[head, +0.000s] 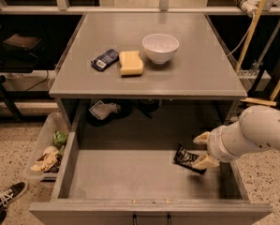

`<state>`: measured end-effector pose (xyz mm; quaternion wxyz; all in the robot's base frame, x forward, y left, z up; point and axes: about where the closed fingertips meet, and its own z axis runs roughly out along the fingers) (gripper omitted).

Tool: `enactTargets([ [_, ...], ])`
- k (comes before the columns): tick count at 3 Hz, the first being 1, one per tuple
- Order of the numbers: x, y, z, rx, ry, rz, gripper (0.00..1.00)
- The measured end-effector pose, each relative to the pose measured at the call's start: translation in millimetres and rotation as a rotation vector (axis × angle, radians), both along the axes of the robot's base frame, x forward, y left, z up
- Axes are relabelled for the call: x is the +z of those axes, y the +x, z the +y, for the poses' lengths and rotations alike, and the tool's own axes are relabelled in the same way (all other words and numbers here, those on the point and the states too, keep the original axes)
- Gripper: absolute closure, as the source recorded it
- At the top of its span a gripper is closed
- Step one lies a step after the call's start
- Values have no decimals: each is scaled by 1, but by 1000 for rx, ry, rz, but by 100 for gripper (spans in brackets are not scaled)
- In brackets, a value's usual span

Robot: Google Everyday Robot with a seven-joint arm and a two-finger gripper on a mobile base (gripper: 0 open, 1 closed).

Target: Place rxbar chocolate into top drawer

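In the camera view, the top drawer (125,175) is standing pulled out wide, and its grey floor is showing. The rxbar chocolate (188,158) is lying inside the drawer, on the right side of its floor, near the right wall and about halfway between the drawer's front and back. Its shiny black wrapper is sitting a bit crooked. The gripper (203,150) is hanging inside the drawer too, just to the right of the bar, close to the drawer's right wall. Its two pale fingers (201,138) are standing wide apart, one nearer the drawer's back and one nearer its front. They are not squeezing the bar. The finger nearer the front is touching the bar's right end, or is just beside it; I cannot tell which. The fat white arm (259,134) is reaching in over the drawer's right wall. Above the back part of the drawer, a grey table top (205,74) is sticking out like a roof. On it, a white bowl (160,47), a yellow sponge (130,63) and a dark blue packet (105,59) are sitting in a row, up over the drawer's back. Outside the drawer's left wall, a clear bin (40,142) full of little things is sitting on the floor. A dark handle (151,218) is showing on the drawer's front panel.
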<state>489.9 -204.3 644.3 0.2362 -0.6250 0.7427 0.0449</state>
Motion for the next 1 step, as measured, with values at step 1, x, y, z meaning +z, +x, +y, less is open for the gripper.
enactTargets([
  [1,0,0,0,0,0,0,0],
])
